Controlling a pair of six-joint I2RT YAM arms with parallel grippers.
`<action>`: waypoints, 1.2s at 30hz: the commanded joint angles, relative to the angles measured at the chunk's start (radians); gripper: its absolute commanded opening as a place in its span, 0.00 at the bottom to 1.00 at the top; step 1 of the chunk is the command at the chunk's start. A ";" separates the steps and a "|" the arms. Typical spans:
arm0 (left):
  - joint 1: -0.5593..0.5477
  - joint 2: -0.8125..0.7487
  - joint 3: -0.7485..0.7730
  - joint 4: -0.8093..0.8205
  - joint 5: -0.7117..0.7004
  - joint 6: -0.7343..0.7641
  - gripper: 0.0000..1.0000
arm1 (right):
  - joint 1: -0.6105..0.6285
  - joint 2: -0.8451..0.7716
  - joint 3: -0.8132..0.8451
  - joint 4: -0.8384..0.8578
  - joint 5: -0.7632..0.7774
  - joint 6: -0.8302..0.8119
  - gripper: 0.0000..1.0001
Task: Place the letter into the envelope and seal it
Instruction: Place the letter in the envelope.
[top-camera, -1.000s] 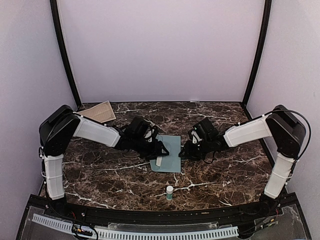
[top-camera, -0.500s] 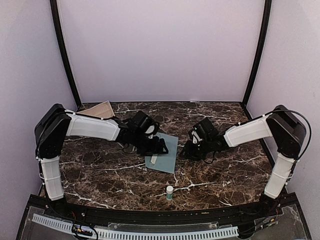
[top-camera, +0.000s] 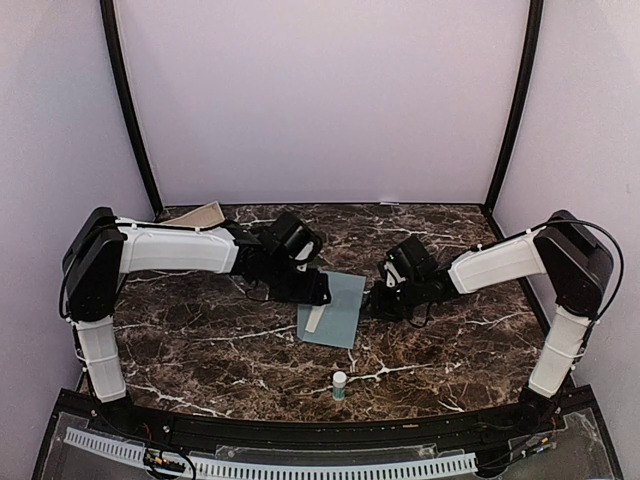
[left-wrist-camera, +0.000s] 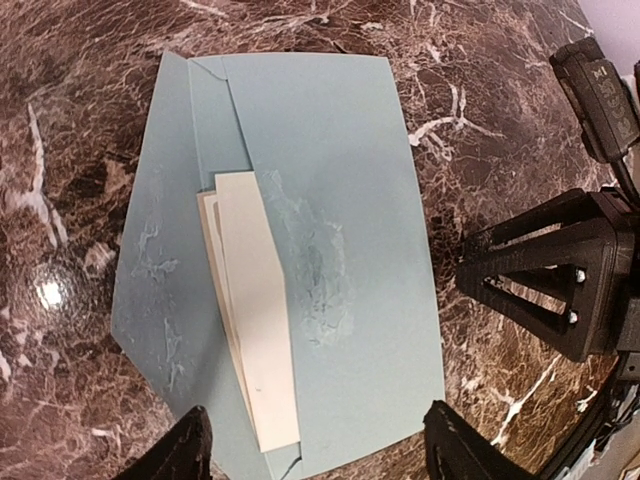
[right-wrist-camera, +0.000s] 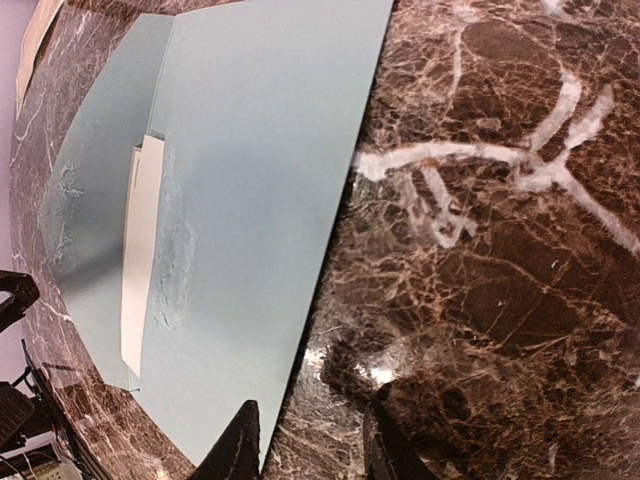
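Note:
The pale teal envelope (top-camera: 338, 306) lies flat on the marble table between my two grippers, its pointed flap (left-wrist-camera: 155, 260) open and smeared with glue. The white folded letter (left-wrist-camera: 255, 310) lies partly tucked under the pocket edge, and a long strip of it still shows (top-camera: 317, 320). My left gripper (left-wrist-camera: 318, 455) is open and empty, hovering over the envelope's far end. My right gripper (right-wrist-camera: 312, 455) is open and empty, low at the envelope's right edge (right-wrist-camera: 330, 230), with one fingertip (right-wrist-camera: 238, 450) over the paper. The letter also shows in the right wrist view (right-wrist-camera: 138, 260).
A small white glue stick (top-camera: 340, 384) stands upright near the table's front edge. A tan paper sheet (top-camera: 198, 213) lies at the back left corner. The right gripper's black frame (left-wrist-camera: 560, 270) stands just right of the envelope. Walls enclose the table.
My left arm has swung and its gripper has drawn back toward the far side of the envelope. The envelope has shifted and turned slightly. The right arm has not moved.

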 joint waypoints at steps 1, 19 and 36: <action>-0.006 -0.033 -0.001 0.041 0.028 0.004 0.69 | 0.011 -0.015 0.000 -0.033 0.009 -0.003 0.32; 0.015 0.095 0.025 0.071 0.007 0.010 0.59 | 0.040 0.011 0.020 -0.022 0.000 0.015 0.33; 0.028 0.143 -0.009 0.088 0.009 0.005 0.55 | 0.051 0.043 0.040 -0.026 -0.001 0.019 0.31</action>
